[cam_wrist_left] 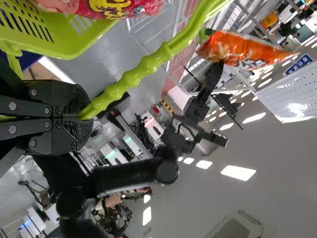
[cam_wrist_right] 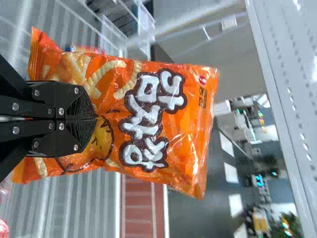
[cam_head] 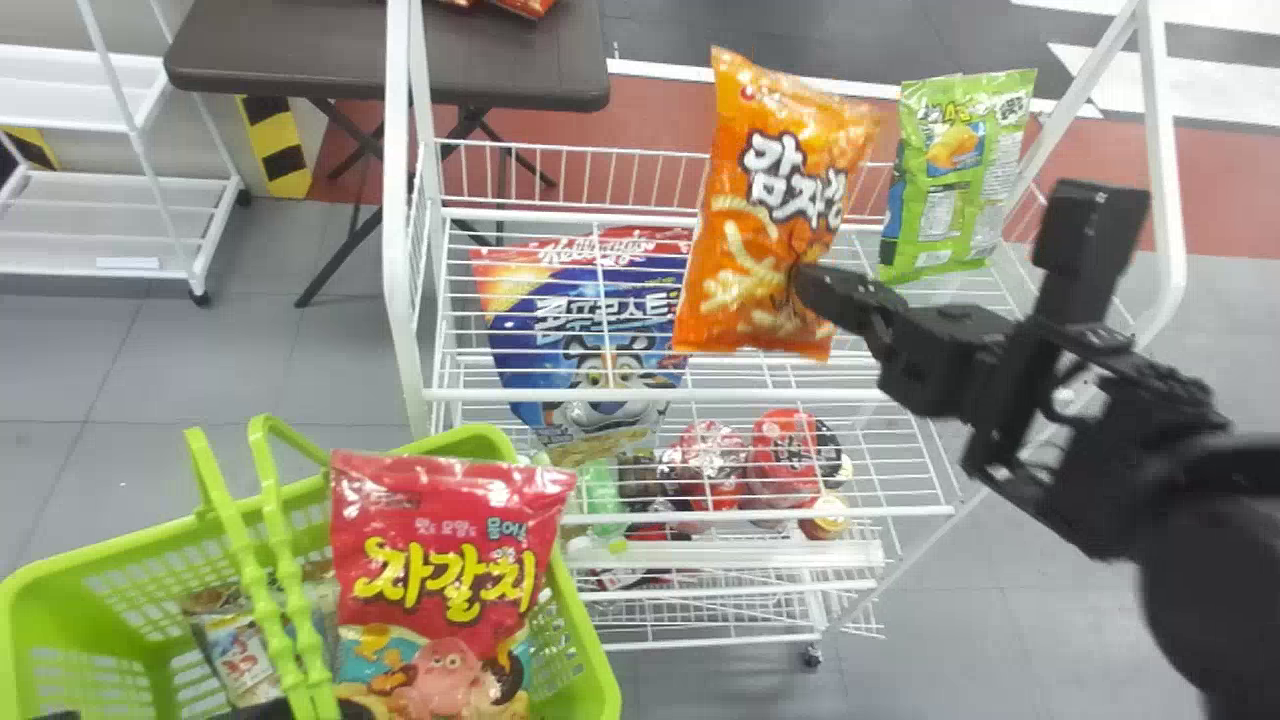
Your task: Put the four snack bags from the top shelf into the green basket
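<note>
The orange snack bag (cam_head: 770, 220) is upright over the white rack's top shelf (cam_head: 650, 395), with my right gripper (cam_head: 815, 290) shut on its lower part. In the right wrist view, the right gripper (cam_wrist_right: 94, 119) pinches the orange bag (cam_wrist_right: 148, 119) near one end. A green snack bag (cam_head: 955, 170) stands at the shelf's right. At lower left is the green basket (cam_head: 590, 640), with a red bag (cam_head: 440, 580) upright at its right side and another bag (cam_head: 235, 650) lower inside. My left gripper (cam_head: 270, 708) holds the basket handle; in its wrist view, the left gripper (cam_wrist_left: 84, 116) is closed around the handle (cam_wrist_left: 148, 67).
A large blue and red bag (cam_head: 590, 330) lies behind the top shelf's wires, left of the orange bag. Lower down are cups and bottles (cam_head: 780, 460). Behind stand a brown table (cam_head: 300, 60) and another white rack (cam_head: 100, 225). The rack's left post (cam_head: 400, 200) rises between basket and shelf.
</note>
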Robot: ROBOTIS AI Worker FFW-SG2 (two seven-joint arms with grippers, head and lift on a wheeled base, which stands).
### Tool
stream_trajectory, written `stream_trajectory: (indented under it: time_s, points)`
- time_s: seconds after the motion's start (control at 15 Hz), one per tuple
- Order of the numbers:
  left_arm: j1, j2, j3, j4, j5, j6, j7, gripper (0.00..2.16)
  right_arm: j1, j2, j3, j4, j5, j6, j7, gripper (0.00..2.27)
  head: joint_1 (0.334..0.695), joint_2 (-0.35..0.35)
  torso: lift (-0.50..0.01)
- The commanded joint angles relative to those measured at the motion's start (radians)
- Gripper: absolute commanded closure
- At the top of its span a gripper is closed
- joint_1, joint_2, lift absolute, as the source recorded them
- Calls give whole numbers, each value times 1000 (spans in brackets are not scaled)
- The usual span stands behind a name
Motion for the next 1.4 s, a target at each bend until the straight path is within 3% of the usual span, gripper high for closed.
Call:
stream_trajectory:
  time_s: [0.0,0.2,0.4,0.67,0.93,1.13,1.27,1.33]
  points:
    - [-22,0,0,5,-2,6,-11,2148,91,-1,-33,-152,-105,215,22,2253,695,-108,-3]
    - [-37,0,-3,-1,0,30,-11,2148,155,-1,2,-244,-122,359,56,2253,695,-51,-3]
    - [-37,0,-28,-12,-2,49,-11,2148,152,-3,109,-258,-119,463,60,2253,695,25,-3]
    - [-33,-6,-71,-52,-11,89,-11,2148,79,8,376,-251,31,490,42,2253,695,141,-3]
    - [-28,-6,-127,-75,-37,101,-11,2148,20,39,569,-167,108,490,30,2253,695,250,-3]
    - [-28,-6,-135,-78,-38,107,-11,2148,-6,46,675,-103,150,490,30,2253,695,339,-3]
    - [-28,-6,-133,-78,-38,107,-11,2148,-18,46,718,-69,163,490,33,2253,695,350,-3]
    - [-28,-6,-132,-78,-38,107,-11,2148,-23,46,726,-64,177,490,36,2081,695,350,-3]
